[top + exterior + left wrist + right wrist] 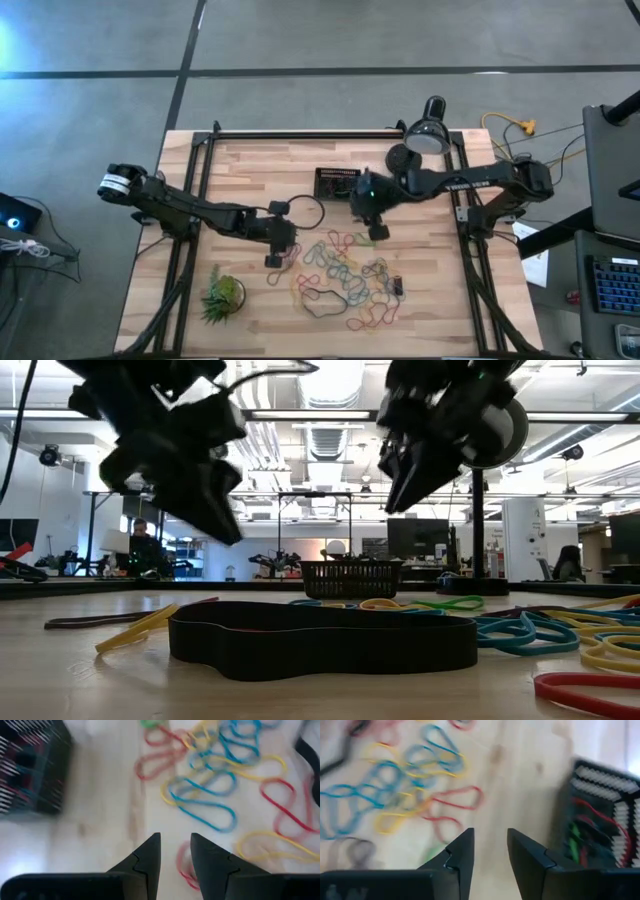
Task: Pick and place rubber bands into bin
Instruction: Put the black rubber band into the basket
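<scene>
Holding everything up is the one pale wooden table (180, 300). Two dark arms hang over it. The right pincer (378, 231) hovers beside the small black slotted bin (337, 184), fingers apart and empty, likely just past a drop. The left pincer (273, 258) waits at the pile's edge, also apart and empty, ready to pick. The many thin coloured rubber bands (345, 280), too tangled to count, lie near the bin; a few sit inside.
</scene>
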